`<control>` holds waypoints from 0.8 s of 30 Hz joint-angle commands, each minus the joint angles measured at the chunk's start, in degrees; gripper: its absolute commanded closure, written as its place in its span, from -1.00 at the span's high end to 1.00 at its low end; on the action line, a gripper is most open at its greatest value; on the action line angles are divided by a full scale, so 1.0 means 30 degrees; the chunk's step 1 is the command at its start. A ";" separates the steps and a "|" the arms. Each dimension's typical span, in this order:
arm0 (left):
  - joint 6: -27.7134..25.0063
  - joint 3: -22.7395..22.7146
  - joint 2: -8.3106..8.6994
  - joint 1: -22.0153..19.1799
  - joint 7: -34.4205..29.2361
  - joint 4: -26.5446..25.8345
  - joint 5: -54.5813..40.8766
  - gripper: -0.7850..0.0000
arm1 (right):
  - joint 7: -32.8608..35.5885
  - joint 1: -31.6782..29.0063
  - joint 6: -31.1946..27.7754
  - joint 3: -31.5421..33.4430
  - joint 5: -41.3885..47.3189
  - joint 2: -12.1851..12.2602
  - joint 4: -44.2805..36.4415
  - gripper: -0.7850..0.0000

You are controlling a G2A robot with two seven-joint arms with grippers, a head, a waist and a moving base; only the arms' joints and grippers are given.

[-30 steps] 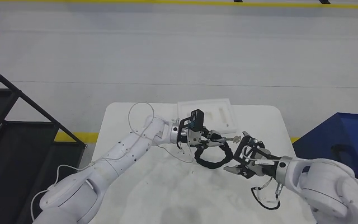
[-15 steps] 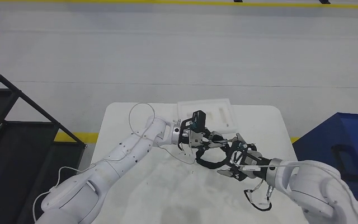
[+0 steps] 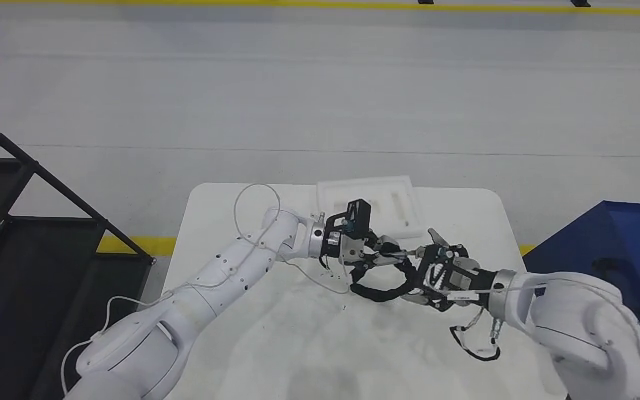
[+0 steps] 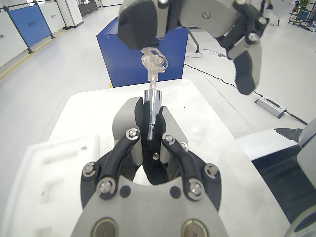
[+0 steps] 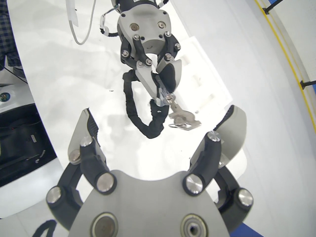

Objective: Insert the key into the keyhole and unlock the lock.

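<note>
My left gripper (image 4: 151,109) is shut on the lock's chrome cylinder (image 4: 153,114), held above the white table (image 3: 260,330). The silver key (image 4: 153,62) sticks out of the cylinder's keyhole, its ring hanging at the head. The lock's black cable loop (image 5: 140,124) droops below the cylinder. My right gripper (image 5: 160,122) is open, one finger on each side of the key (image 5: 184,119) head. Neither of its pads (image 4: 138,25) touches the head. In the top view both grippers (image 3: 375,247) (image 3: 425,265) meet near the table's middle right.
A white foam tray (image 3: 385,195) with cut-out slots lies at the table's far edge, just behind the left gripper. A blue cabinet (image 3: 590,250) stands off the table's right side. A loose white cable (image 5: 74,20) hangs from the left arm.
The right gripper has ended up nearly where it was, and its open fingers now straddle the key's head. The left gripper has held the lock nearly still.
</note>
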 commanded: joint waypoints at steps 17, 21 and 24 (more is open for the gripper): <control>0.0000 0.1212 0.0495 -0.0556 0.0140 -0.0267 0.0000 -1.00 | -0.3609 -0.0294 -0.2224 -0.0179 -0.6091 0.0183 -0.0051 -0.31; 0.0000 0.1412 0.0559 -0.0672 0.0220 -0.0279 -0.0136 -1.00 | -0.3778 -0.0384 -0.2089 -0.0399 -0.6878 0.0194 -0.0221 -0.47; 0.0000 0.1563 0.0600 -0.0742 0.0303 -0.0269 -0.0231 -1.00 | -0.3859 -0.0401 -0.2065 -0.0518 -0.7268 0.0203 -0.0298 -0.58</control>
